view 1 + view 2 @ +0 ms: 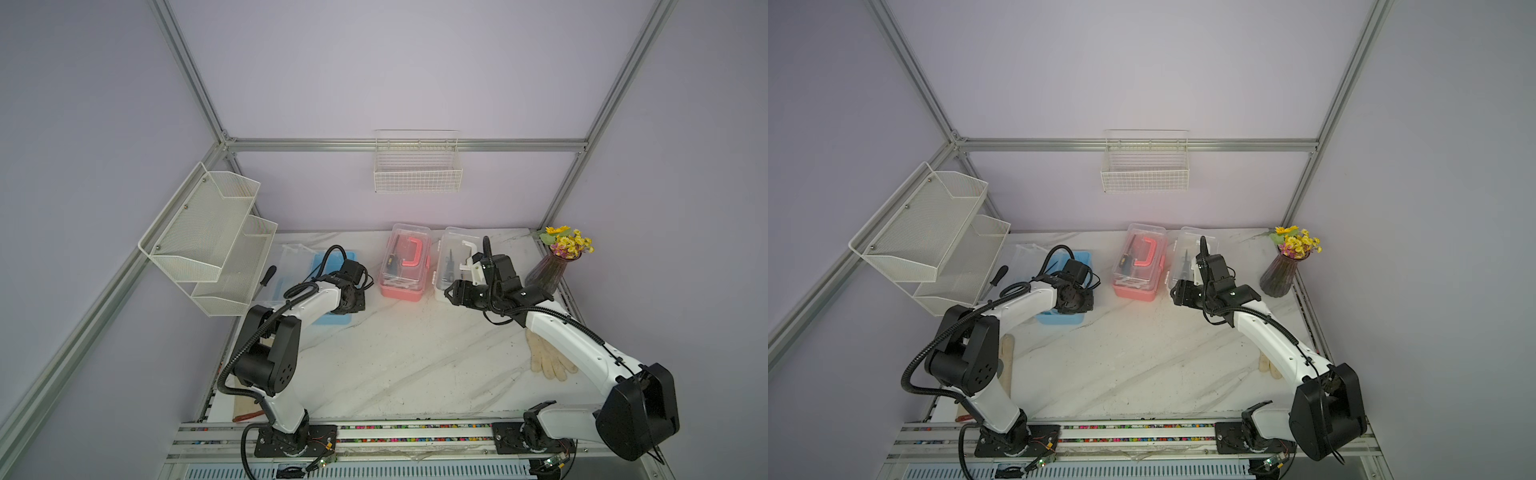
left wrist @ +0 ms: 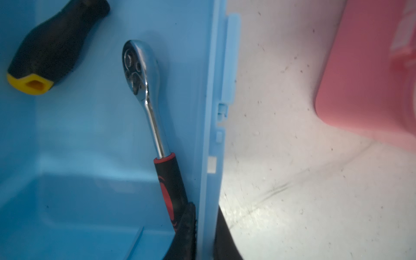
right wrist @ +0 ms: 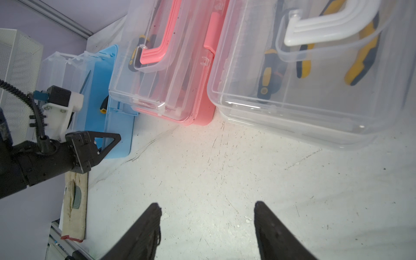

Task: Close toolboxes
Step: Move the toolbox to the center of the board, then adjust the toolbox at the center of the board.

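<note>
A: Taking stock. Where are the three boxes sitting?

B: All along the back of the bench (image 1: 415, 357). The blue toolbox (image 1: 330, 319) is on the left, the pink toolbox (image 1: 401, 291) is in the middle, and the white toolbox (image 1: 453, 249) is just beside it on the right.

A: Lids?

B: Pink and white lids are lying flat on their bases, tools showing through. I cannot tell whether their clasps are snapped. The blue one is standing open, its clear lid (image 1: 291, 257) folded back on the side away from the pink box. A ratchet (image 2: 139, 65) and a screwdriver (image 2: 51, 45) are lying inside.

A: So two of three are looking done?

B: That is my reading. The blue lid is what is left.

A: End effectors?

B: The left end effector (image 2: 206, 216) is pinching the blue toolbox's clasp-side wall, one finger inside and one outside, nearly closed on it; I am guessing it is steadying the base. The right end effector (image 3: 206, 202) is hovering over bare bench in front of the pink and white boxes, fingers well spread, carrying nothing.
</note>
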